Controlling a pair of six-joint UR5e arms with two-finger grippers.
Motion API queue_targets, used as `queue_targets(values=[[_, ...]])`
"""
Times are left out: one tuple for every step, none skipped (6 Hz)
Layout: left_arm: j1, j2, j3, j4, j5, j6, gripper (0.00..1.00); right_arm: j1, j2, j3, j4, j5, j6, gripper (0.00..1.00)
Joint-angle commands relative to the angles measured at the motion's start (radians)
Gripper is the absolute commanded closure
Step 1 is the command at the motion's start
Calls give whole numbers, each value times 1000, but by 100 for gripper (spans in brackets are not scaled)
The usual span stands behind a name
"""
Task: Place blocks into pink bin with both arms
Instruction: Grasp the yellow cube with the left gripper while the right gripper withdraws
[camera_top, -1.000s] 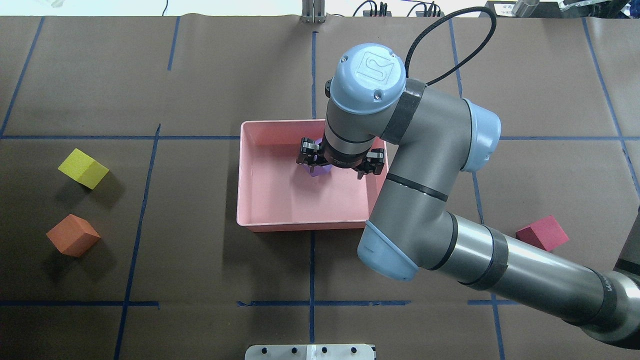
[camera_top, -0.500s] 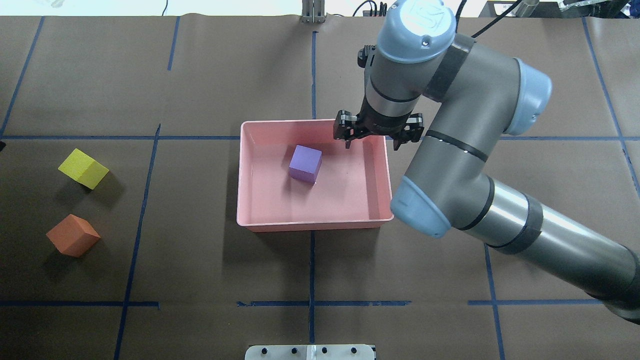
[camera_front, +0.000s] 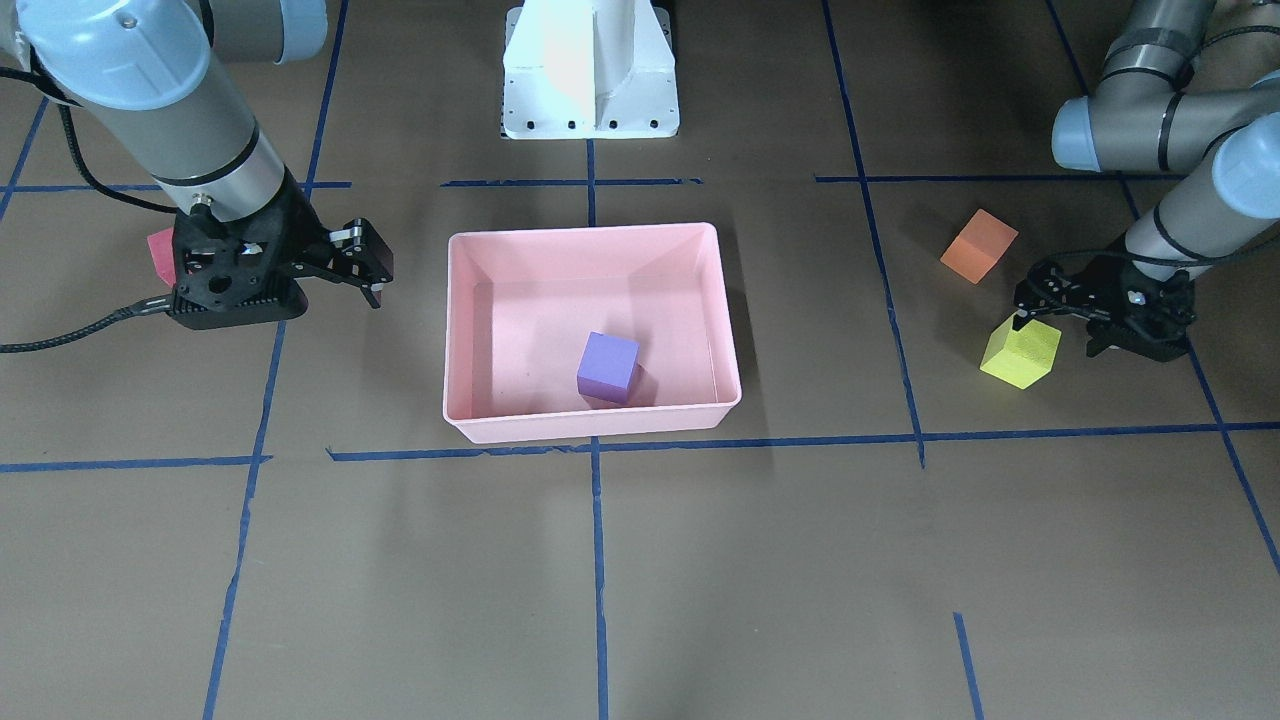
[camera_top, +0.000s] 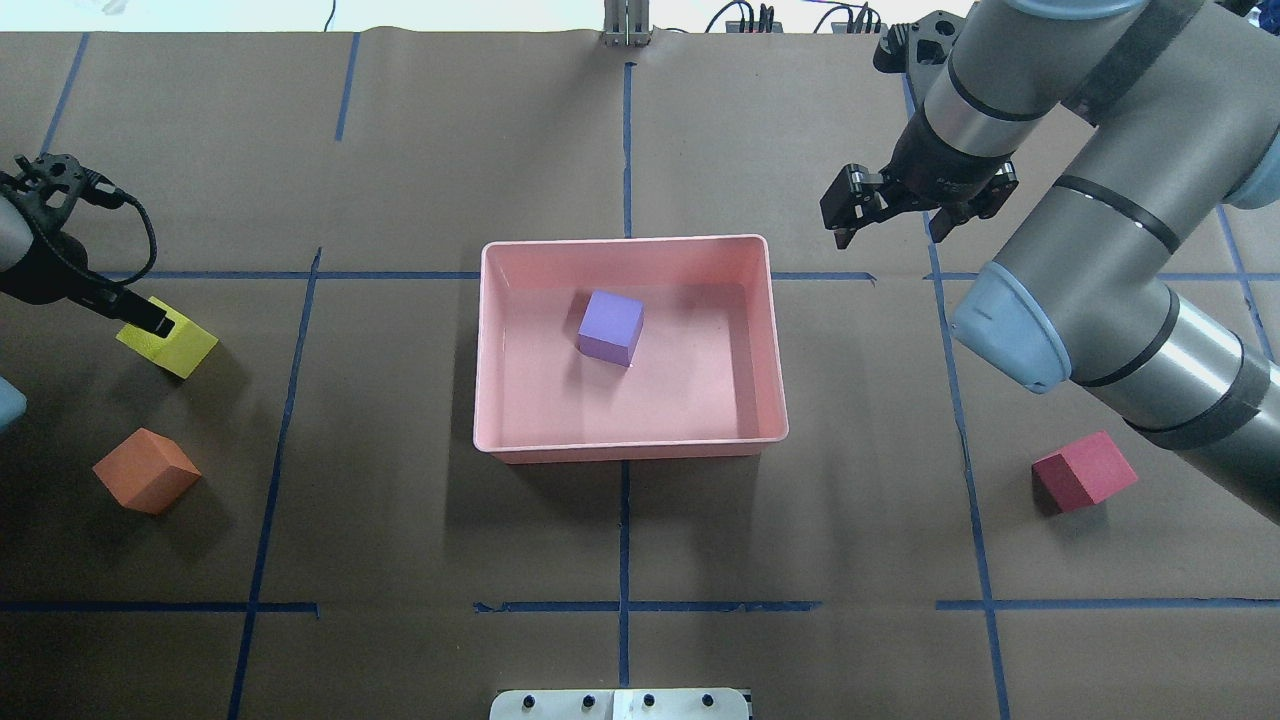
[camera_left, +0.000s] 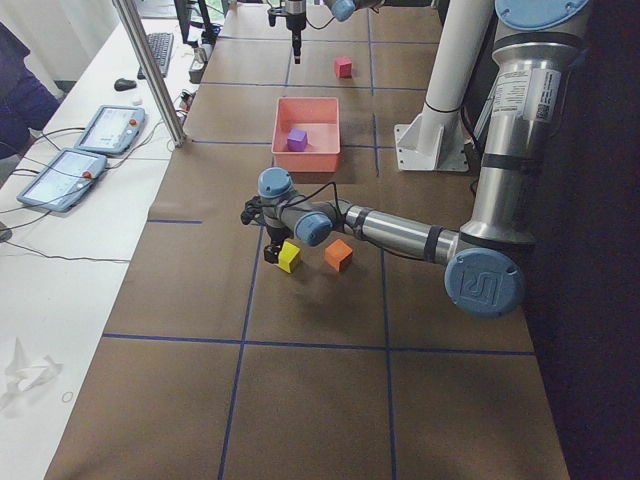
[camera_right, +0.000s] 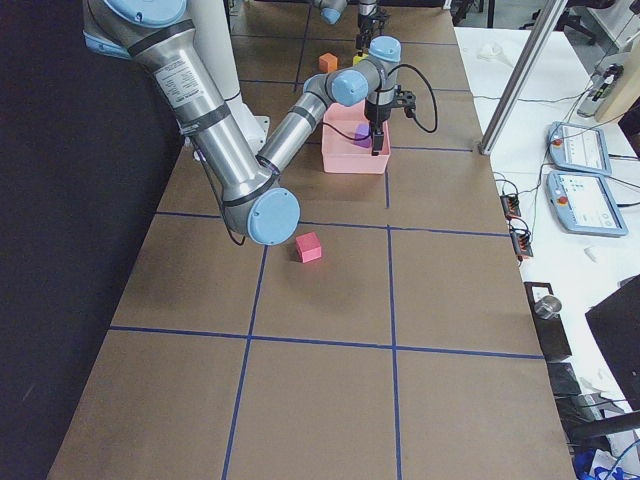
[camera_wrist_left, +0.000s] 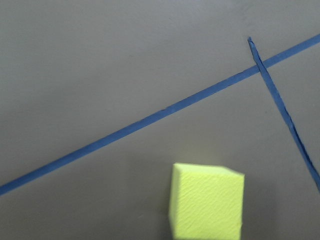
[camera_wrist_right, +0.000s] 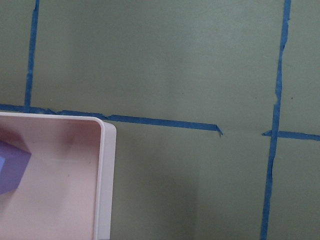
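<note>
Blocks: the purple block (camera_top: 611, 326) lies inside the pink bin (camera_top: 478, 350). The yellow-green block (camera_top: 178, 345) and orange block (camera_top: 146, 470) sit on the worktop (camera_top: 400, 540) well off the bin's left, and the red block (camera_top: 1084, 471) well off its right.
Step in hand: as I judge it, the left gripper (camera_front: 1058, 332) is lining up on the yellow-green block. Its fingers are spread, one tip at the block's edge, nothing pinched.
Right gripper (camera_top: 886, 230): hangs beyond the bin's far right corner, fingers spread and empty.
Doing it well: centre the block squarely between the fingers, turn the wrist to meet flat faces rather than corners, and come low before pressing in. The foam probably gives, so a light squeeze should do.
Watch: the orange block is near, so a wide approach could nudge it.
Surface: matte brown paper, squared off with blue tape (camera_top: 624, 540).
Room: a white pedestal (camera_front: 590, 70) stands on the robot's side. A white side bench (camera_left: 60, 250) carries tablets (camera_left: 110, 128), with a metal post (camera_left: 150, 75) at its edge.
</note>
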Motion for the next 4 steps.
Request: queue_targets(values=[[35, -14, 71, -49, 4, -6, 0, 5, -12, 6, 1, 2, -5, 0], [42, -20, 87, -60, 3, -6, 0, 5, -26, 16, 1, 2, -9, 0], [45, -20, 90, -60, 3, -6, 0, 8, -28, 22, 1, 2, -14, 0], [45, -38, 88, -59, -2, -9, 31, 9, -31, 22, 1, 2, -25, 0]])
